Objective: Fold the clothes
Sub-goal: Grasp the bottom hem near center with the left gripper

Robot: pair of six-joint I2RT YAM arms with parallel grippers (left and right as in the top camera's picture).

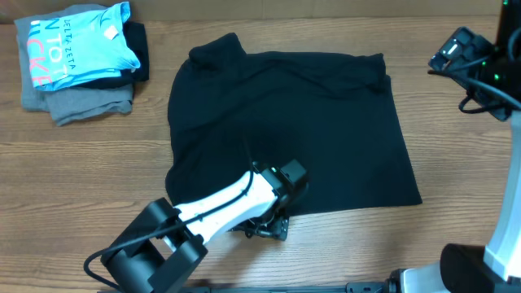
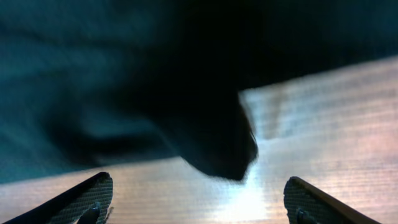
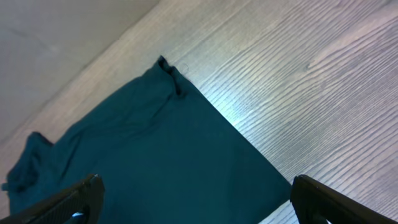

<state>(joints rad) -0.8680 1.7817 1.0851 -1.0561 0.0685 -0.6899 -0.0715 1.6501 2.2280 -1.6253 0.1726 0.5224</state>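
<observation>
Left claw (image 2: 198,186) open at hem of black tee (image 1: 285,114), right claw (image 3: 196,186) open too; may grab only 1 layer, skewing fold.

The black T-shirt (image 1: 285,130) lies spread flat on the wooden table (image 1: 81,179), about in the middle of the overhead view. It is plain, soft and dark, and its outline is nearly a square. At its 11 o'clock corner the fabric is bunched into a small raised lump. Soft wrinkles run along the edge from 12 to 1 o'clock. The corner at 4 o'clock is sharp and lies flat. The corner at 7 o'clock is partly hidden.
</observation>
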